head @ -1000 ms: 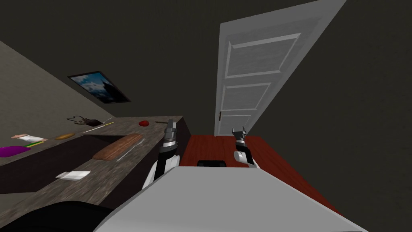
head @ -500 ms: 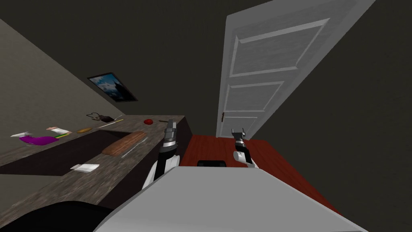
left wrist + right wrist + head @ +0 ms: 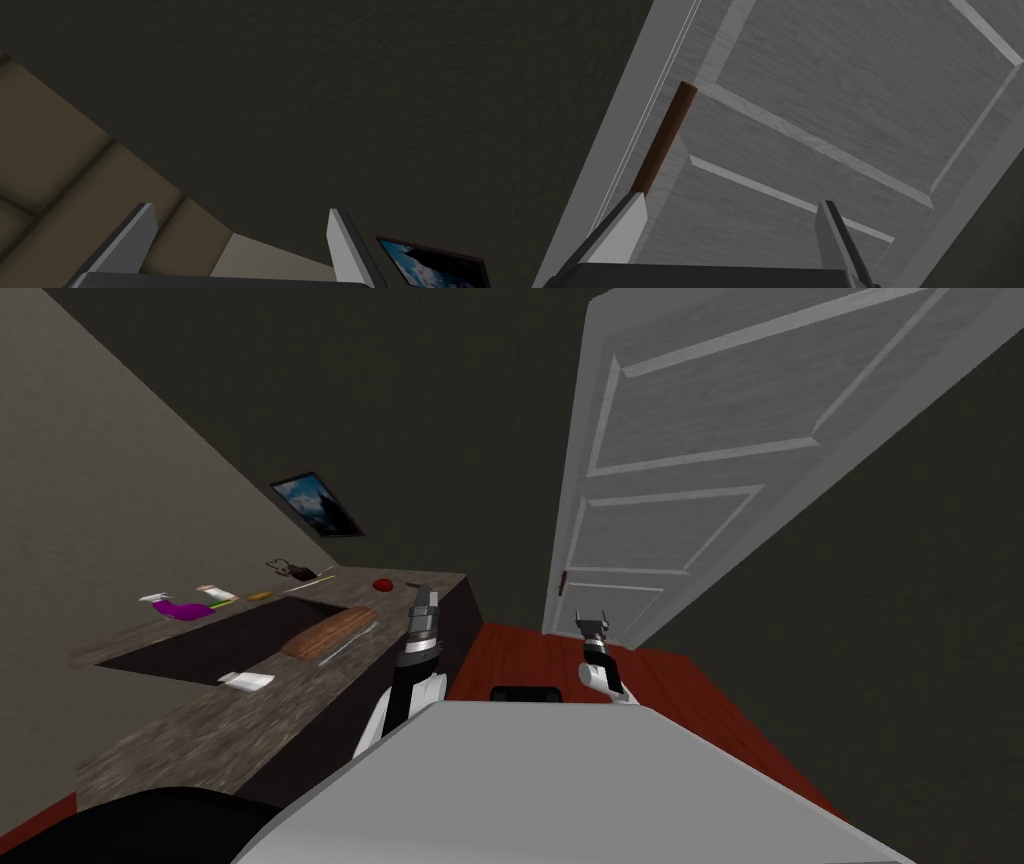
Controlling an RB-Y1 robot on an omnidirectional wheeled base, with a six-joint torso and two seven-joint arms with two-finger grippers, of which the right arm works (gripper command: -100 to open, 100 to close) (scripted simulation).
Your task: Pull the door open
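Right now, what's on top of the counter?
The counter carries a brown slab, a red thing, a purple thing and a white slip; inside its dark recess I cannot tell.

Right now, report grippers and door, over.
Left gripper open, idle. Right gripper open, brown handle ungrasped. Door looks shut. Counter on left.

Pale grey door (image 3: pixel 700 488) with faint wood grain at upper right, dark brown handle (image 3: pixel 664 137), red-brown floor (image 3: pixel 520 653) at centre, mottled grey-brown counter (image 3: pixel 230 728) at lower left, purple object (image 3: pixel 183 611) and red object (image 3: pixel 382 584) on it.
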